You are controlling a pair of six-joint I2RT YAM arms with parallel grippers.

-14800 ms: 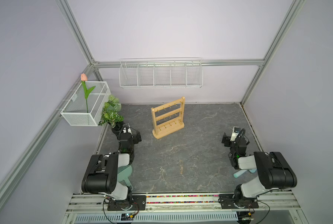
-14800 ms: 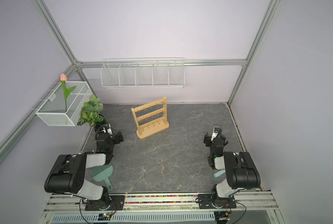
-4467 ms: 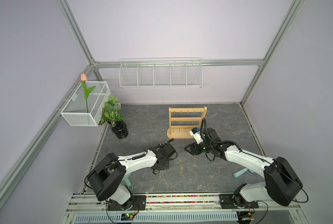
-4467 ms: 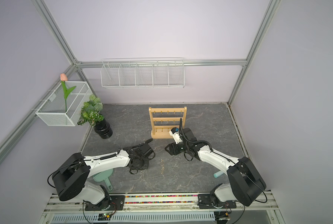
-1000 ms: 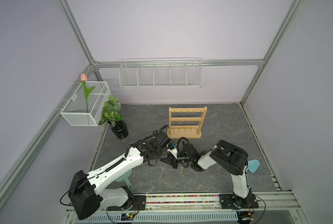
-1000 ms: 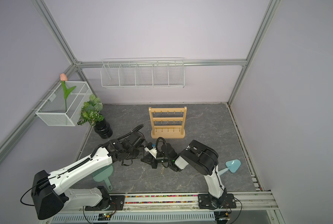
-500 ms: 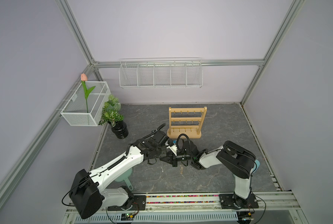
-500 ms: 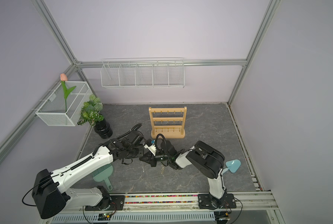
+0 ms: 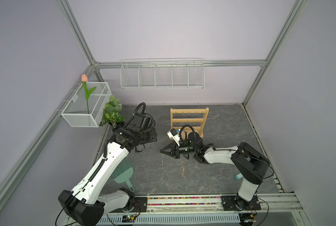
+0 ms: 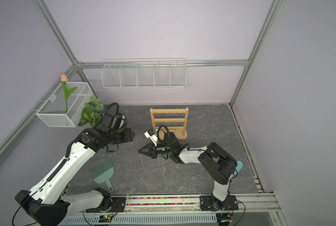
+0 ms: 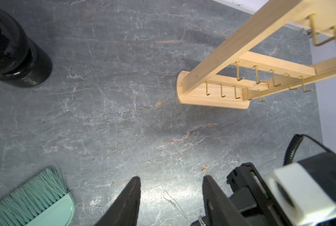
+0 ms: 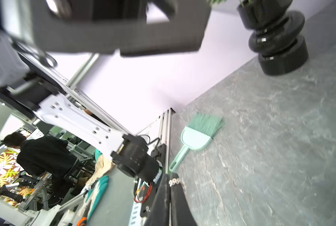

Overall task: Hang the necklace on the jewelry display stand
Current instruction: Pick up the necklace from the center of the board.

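Right gripper [image 9: 161, 152]: fingers pressed together on the necklace [image 11: 205, 169], which dangles toward the table [image 9: 222, 121].
Left gripper [image 11: 171, 180]: fingers apart, empty, just beside that pinch.
Stand [image 9: 189, 119]: upright behind my right wrist, rails running side to side. The right arm is nearer, its tip pointing away from the hooks [image 9: 189, 113].

Two arms [image 9: 112, 162]; two grippers — left gripper [image 10: 132, 135], right gripper [image 10: 139, 151]. One jewelry display stand [image 10: 153, 119] beyond right gripper, three rails [image 10: 169, 112]. Several necklaces [image 10: 164, 170]. Two wire baskets [image 9: 162, 78]. One potted plant [image 9: 112, 115], one tulip [image 9: 84, 77], one brush [image 10: 103, 172].
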